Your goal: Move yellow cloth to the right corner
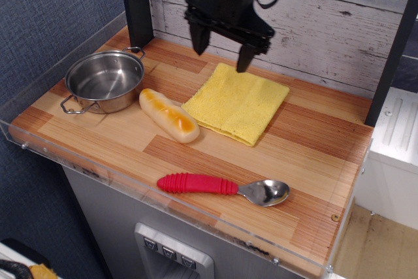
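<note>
The yellow cloth [236, 103] lies flat and folded in the middle of the wood tabletop, toward the back. My black gripper [221, 53] hangs open above the cloth's far edge, its two fingers spread wide, empty and not touching the cloth. The right corner [330, 227] of the striped tabletop, edged by the clear acrylic rim, is at the near right.
A steel pot [104, 80] stands at the left. A pale bread-roll toy with an orange top [169, 115] lies just left of the cloth. A red-handled spoon [222, 187] lies near the front rim. A dark post [138, 1] stands at the back left.
</note>
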You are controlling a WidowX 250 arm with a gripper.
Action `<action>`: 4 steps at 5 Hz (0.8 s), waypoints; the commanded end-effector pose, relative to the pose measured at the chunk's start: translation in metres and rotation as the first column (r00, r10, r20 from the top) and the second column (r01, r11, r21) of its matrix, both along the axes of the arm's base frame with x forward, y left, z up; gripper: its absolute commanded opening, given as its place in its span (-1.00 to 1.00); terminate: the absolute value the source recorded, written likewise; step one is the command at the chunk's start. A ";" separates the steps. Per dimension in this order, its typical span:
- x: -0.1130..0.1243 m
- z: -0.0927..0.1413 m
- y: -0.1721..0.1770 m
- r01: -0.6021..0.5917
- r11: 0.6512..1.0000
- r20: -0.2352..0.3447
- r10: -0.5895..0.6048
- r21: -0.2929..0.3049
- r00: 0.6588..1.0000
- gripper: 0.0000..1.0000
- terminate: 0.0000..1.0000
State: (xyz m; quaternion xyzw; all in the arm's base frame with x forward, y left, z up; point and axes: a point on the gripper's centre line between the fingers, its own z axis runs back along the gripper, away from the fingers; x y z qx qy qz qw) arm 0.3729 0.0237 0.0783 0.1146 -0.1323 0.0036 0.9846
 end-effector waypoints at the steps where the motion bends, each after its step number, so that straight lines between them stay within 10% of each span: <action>1: 0.000 0.005 -0.002 0.021 1.000 0.024 -0.022 0.009 0.999 1.00 -1.00; 4: -0.001 -0.035 -0.003 0.046 0.999 -0.079 -0.045 0.013 0.996 1.00 -1.00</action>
